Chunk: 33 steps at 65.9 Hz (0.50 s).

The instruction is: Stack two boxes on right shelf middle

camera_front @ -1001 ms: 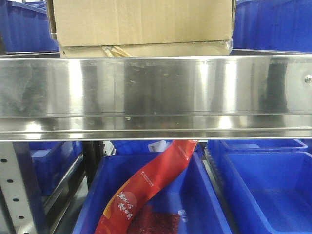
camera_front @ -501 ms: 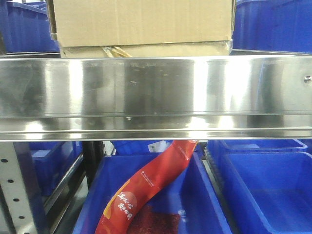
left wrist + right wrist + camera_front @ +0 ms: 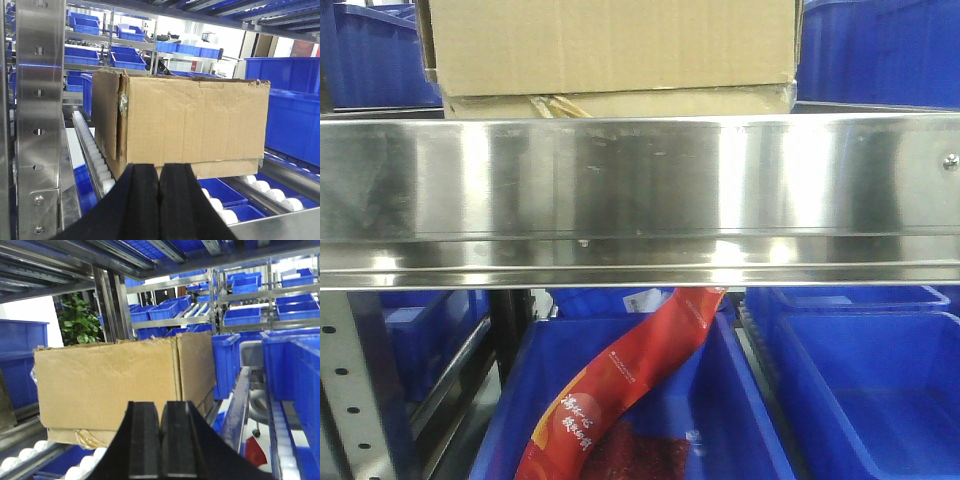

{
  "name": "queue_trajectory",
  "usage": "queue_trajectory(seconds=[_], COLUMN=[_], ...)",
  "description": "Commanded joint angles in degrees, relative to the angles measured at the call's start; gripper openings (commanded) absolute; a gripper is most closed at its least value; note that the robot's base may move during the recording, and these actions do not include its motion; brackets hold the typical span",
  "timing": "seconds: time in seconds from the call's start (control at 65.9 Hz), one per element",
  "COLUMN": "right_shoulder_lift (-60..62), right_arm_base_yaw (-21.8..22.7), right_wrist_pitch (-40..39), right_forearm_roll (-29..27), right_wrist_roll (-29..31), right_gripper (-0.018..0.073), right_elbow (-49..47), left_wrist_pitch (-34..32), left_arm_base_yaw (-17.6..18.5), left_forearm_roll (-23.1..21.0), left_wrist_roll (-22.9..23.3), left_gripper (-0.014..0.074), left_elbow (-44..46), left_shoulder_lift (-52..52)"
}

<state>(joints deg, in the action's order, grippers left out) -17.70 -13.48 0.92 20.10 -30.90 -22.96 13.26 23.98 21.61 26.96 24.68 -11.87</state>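
Two tan cardboard boxes sit one on the other on the shelf's rollers. In the front view the upper box [image 3: 610, 45] rests on the lower box [image 3: 620, 103], of which only a thin strip shows above the shelf's shiny steel rail [image 3: 640, 190]. In the left wrist view the upper box [image 3: 195, 125] overhangs the lower box [image 3: 227, 167], and my left gripper [image 3: 159, 167] is shut and empty just short of them. In the right wrist view the upper box [image 3: 110, 385] sits on the lower box [image 3: 75, 436], and my right gripper [image 3: 161, 405] is shut and empty in front of them.
Blue plastic bins [image 3: 880, 50] flank the boxes on the shelf. Below the rail, a blue bin [image 3: 630, 400] holds a red bag [image 3: 620, 385], beside another blue bin [image 3: 870, 390]. A perforated grey upright [image 3: 37, 125] stands at left. White rollers [image 3: 92, 150] run under the boxes.
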Motion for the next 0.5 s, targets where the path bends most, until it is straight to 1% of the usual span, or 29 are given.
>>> queue_trajectory(seconds=[0.0,0.076,0.167,0.197,0.243,0.288,0.319,0.334,0.379,0.486], right_shoulder_lift=[0.3,0.3,0.4,0.8,1.8,3.4,4.8,5.4,7.7,14.0], right_arm_base_yaw=[0.3,0.3,0.3,0.3,0.4,0.7,1.0,1.3,2.2,5.2], right_wrist_pitch=[-1.5,-1.2,1.7,1.7,1.7,2.3,2.6,2.7,4.4,10.9], right_forearm_roll=[0.7,0.7,0.7,0.7,-0.7,-3.7,-5.9,-6.7,-8.2,-8.3], right_wrist_roll=[0.0,0.0,0.8,3.0,9.0,17.8,22.3,23.6,24.8,24.8], right_gripper=[-0.0162,-0.0162,-0.0162,-0.0162,-0.0162,-0.0162,-0.0162,-0.0162,-0.0162,-0.0162], right_elbow=[0.1,0.1,0.2,0.5,1.4,2.6,3.5,3.9,5.1,7.6], left_wrist_pitch=[-0.9,-0.9,-0.9,-0.9,-0.9,-0.9,-0.9,-0.9,-0.9,-0.9], left_arm_base_yaw=[-0.3,-0.3,-0.3,-0.3,-0.3,-0.3,-0.3,-0.3,-0.3,-0.3], left_forearm_roll=[0.2,0.2,0.2,0.2,0.2,0.2,0.2,0.2,0.2,0.2], left_wrist_roll=[0.0,0.0,0.0,0.0,0.0,0.0,0.0,0.0,0.0,0.0], left_gripper=[-0.0091,-0.0091,-0.0091,-0.0091,-0.0091,-0.0091,-0.0091,-0.0091,-0.0091,-0.0091], left_elbow=[-0.1,-0.1,-0.1,-0.1,-0.1,-0.1,-0.1,-0.1,-0.1,-0.1], left_shoulder_lift=[0.3,0.3,0.3,0.3,0.3,0.3,0.3,0.3,0.3,0.3])
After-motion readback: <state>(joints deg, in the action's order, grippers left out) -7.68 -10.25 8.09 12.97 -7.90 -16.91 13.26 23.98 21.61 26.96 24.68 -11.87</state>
